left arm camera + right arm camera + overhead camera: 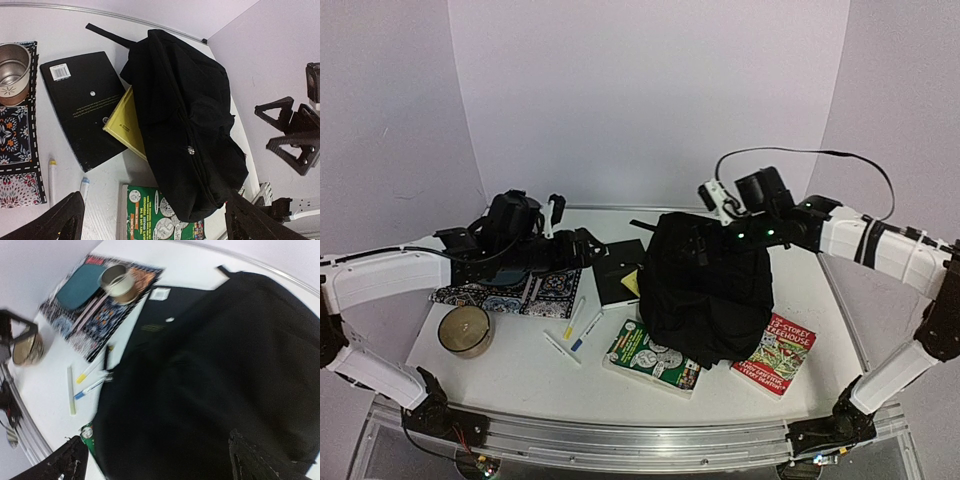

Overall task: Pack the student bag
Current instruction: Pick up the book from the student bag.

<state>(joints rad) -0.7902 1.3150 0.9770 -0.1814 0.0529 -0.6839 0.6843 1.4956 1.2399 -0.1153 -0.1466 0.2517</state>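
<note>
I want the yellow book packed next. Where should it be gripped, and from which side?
Grip the yellow book at its exposed left edge, coming in from the left. Its right part is buried under the bag, so only that edge is free. The edge lies on top of the black notebook, slightly off the table, which probably leaves room for a finger beneath.

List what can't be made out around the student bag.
Yellow book: left wrist view, mostly hidden under the student bag.
Green book: same view, cut by the bottom edge and overlapped by the bag.
Whether the bag is open: right wrist view, blurred.
Black notebook lettering: left wrist view, too small.
</note>
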